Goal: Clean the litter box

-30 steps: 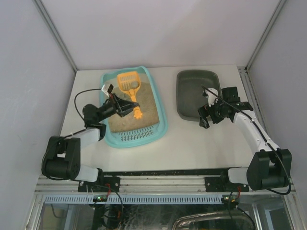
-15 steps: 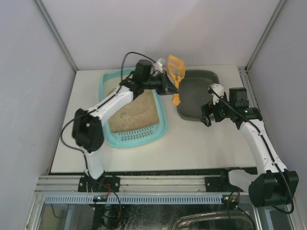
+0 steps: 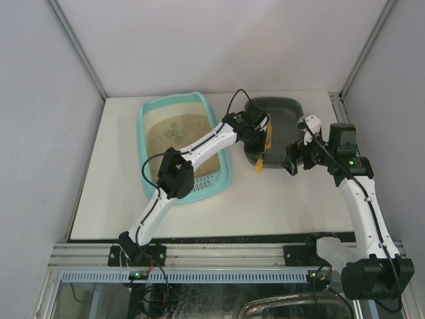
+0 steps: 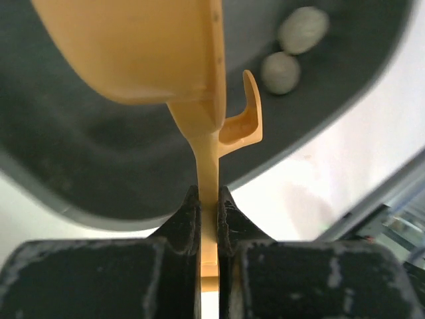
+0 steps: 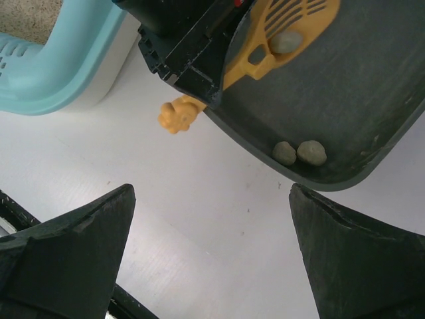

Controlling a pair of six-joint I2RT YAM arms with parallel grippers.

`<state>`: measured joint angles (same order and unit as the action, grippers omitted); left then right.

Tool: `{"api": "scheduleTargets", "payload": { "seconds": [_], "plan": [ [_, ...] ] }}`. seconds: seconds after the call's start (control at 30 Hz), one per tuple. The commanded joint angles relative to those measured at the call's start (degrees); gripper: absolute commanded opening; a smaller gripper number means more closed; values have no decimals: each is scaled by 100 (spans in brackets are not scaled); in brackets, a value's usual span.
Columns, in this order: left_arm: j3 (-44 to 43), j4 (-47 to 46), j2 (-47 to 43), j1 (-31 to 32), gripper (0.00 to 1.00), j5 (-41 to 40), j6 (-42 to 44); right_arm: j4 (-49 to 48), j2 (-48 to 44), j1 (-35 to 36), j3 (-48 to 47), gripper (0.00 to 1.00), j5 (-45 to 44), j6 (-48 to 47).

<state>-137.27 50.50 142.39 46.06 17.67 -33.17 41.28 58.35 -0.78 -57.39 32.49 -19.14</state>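
My left pincer (image 4: 209,212), clenched on the handle of the yellow scoop (image 4: 153,46), holds it over the grey tray (image 3: 292,109), evidently to tip its lump (image 5: 285,41) beside two lying there; my right pincer (image 5: 211,193) hangs released nearby, and the litter box (image 3: 169,100) sits on the table (image 3: 265,199) alongside.

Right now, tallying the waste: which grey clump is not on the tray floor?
The clump on the orange scoop; the other two lie side by side on the grey tray floor.

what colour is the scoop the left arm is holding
Orange-yellow; the scoop shows best in the left wrist view.
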Motion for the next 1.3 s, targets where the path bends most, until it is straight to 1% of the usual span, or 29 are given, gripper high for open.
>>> {"api": "scheduleTargets", "payload": {
  "seconds": [0.0, 0.13, 0.2, 0.43, 0.6, 0.7, 0.8, 0.87, 0.93, 0.97, 1.07, 1.13, 1.17, 1.2, 1.23, 1.27],
  "plan": [
    [-433, 778, -121, -84, 0, -1329, 418, -177, -82, -103, -144, 100, 246, 58],
    [-452, 1063, -238, 100, 0, -2502, 715, -204, -100, -216, -117, 100, 291, 94],
    [-416, 1079, -323, 231, 0, -2795, 1039, -219, -128, -262, -107, 100, 304, 106],
    [-285, 898, -491, 713, 0, -3295, 2340, -195, -191, -252, -105, 100, 393, 94],
    [-213, 987, -582, 840, 0, -3347, 2731, -213, -176, -272, -90, 100, 337, 103],
    [217, 745, -864, 836, 0, -3303, 2823, -221, -194, -251, -76, 100, 302, 63],
    [322, 667, -1121, 719, 0, -2862, 2574, -260, -269, -218, -25, 100, 274, 35],
    [357, 695, -1430, 557, 0, -2555, 2092, -244, -308, -241, 1, 100, 286, -17],
    [486, 755, -1969, 345, 0, -2335, 1648, -271, -380, -302, 71, 100, 355, -90],
    [667, 731, -2458, 175, 0, -2198, 1426, -310, -418, -353, 109, 100, 418, -102],
    [1751, 379, -3603, -566, 0, -1223, 829, -360, -497, -449, 213, 100, 618, -165],
    [2541, 171, -4118, -1258, 0, -210, 489, -404, -509, -448, 272, 100, 712, -198],
    [2914, 133, -4298, -1548, 0, 442, 372, -436, -494, -441, 298, 100, 730, -200],
    [3222, 135, -4427, -1856, 0, 800, 327, -470, -477, -441, 335, 100, 738, -196],
    [3524, 143, -4544, -2197, 0, 949, 325, -504, -460, -445, 395, 100, 747, -202],
    [3759, 186, -4627, -2350, 0, 918, 359, -551, -440, -449, 448, 100, 740, -209]
  ]
}}
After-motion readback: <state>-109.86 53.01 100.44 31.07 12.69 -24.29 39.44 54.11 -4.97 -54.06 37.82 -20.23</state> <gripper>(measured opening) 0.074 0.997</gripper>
